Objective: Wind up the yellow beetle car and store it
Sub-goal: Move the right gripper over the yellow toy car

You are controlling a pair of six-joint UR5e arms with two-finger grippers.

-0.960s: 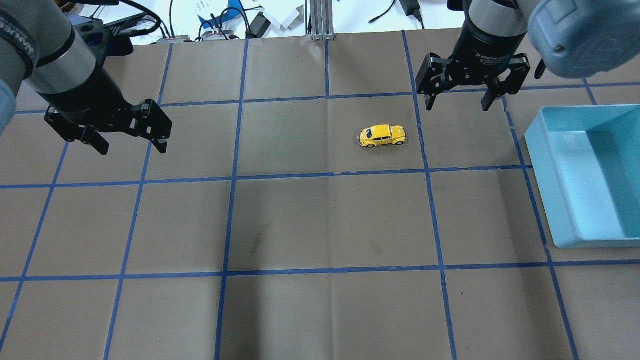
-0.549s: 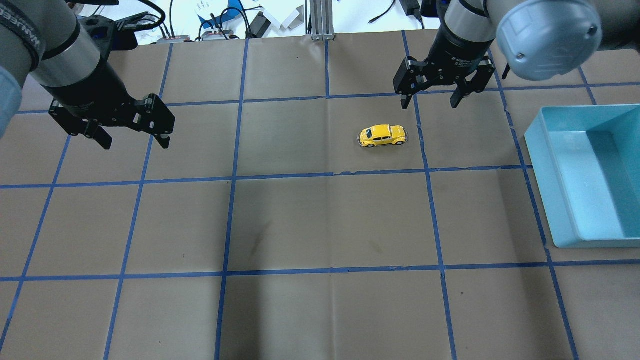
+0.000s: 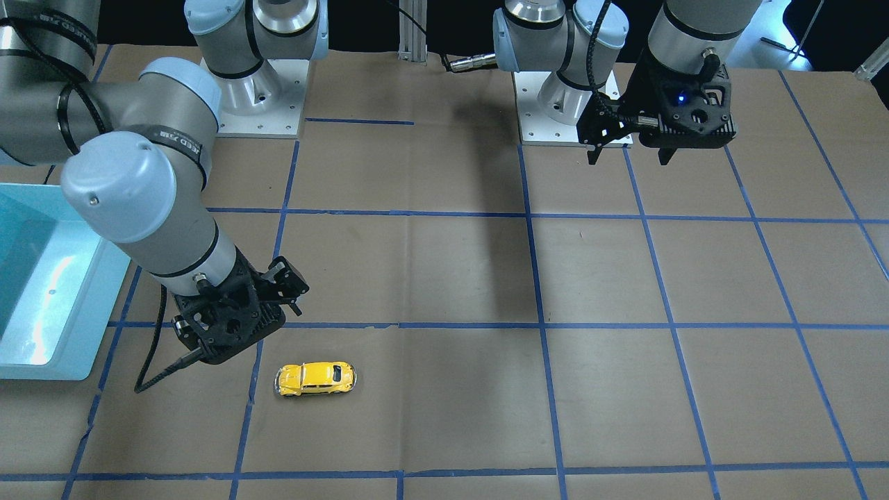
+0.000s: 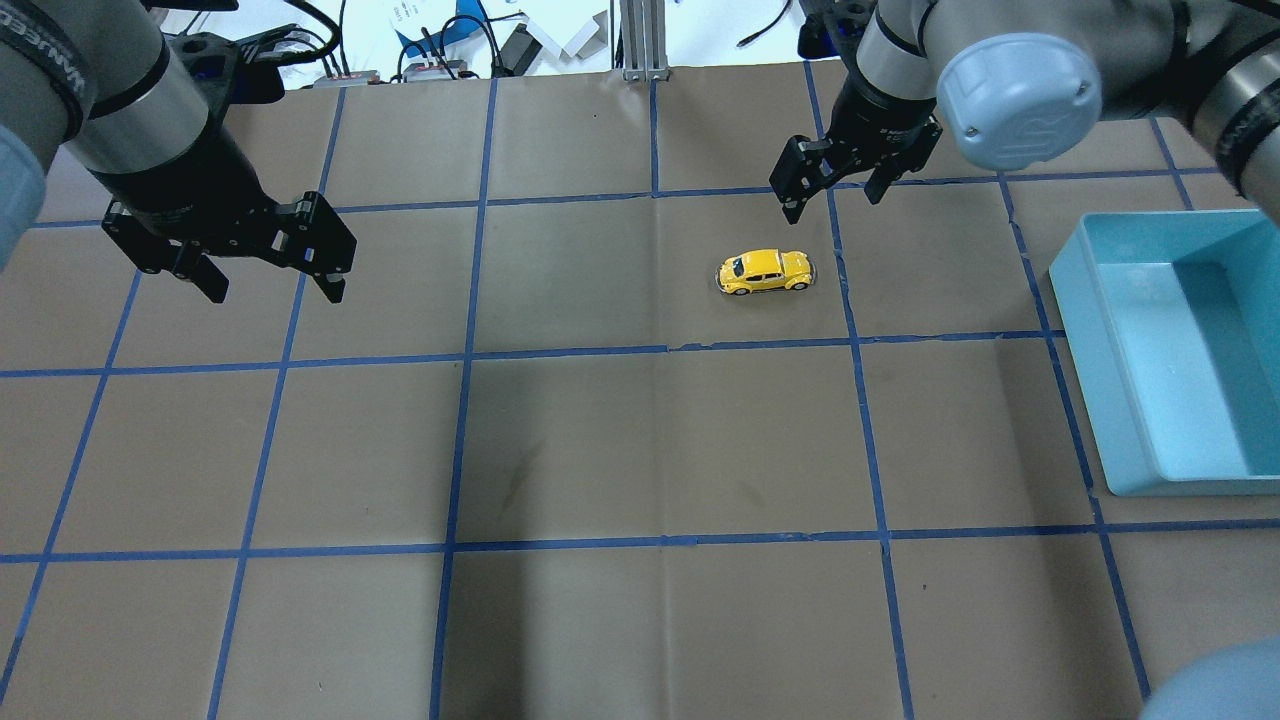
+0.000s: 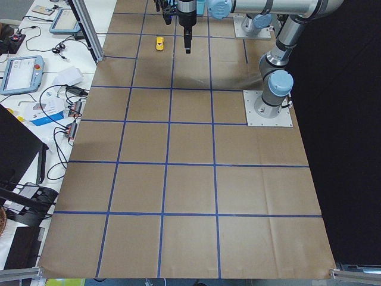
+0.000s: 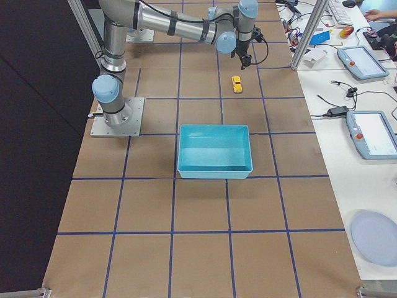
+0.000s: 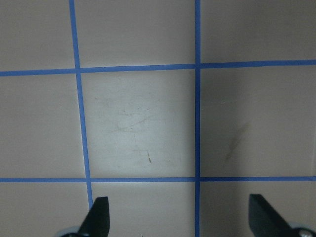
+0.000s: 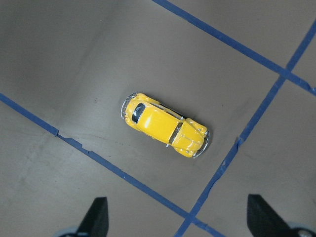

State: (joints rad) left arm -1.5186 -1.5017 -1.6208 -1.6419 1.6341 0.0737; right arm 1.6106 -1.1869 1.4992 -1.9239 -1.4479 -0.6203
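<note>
The yellow beetle car [image 4: 765, 271] stands on its wheels on the brown paper, right of the table's middle, lengthwise along the table. My right gripper [image 4: 830, 200] hangs open just beyond the car and slightly to its right, not touching it. The right wrist view looks down on the car [image 8: 165, 125], which lies ahead of the open right gripper [image 8: 178, 219]. Far off on the left side, my left gripper [image 4: 275, 290] is open and empty over bare paper, as the left wrist view shows [image 7: 178, 217].
A light blue bin [image 4: 1100, 360] sits on the right part of the table, empty inside. Blue tape lines divide the paper into squares. Cables and small devices lie beyond the table's far edge. Tablets lie on side benches.
My right gripper has swung left and turned, ending closer to the car. The left gripper has shifted only slightly. The car has not moved.
</note>
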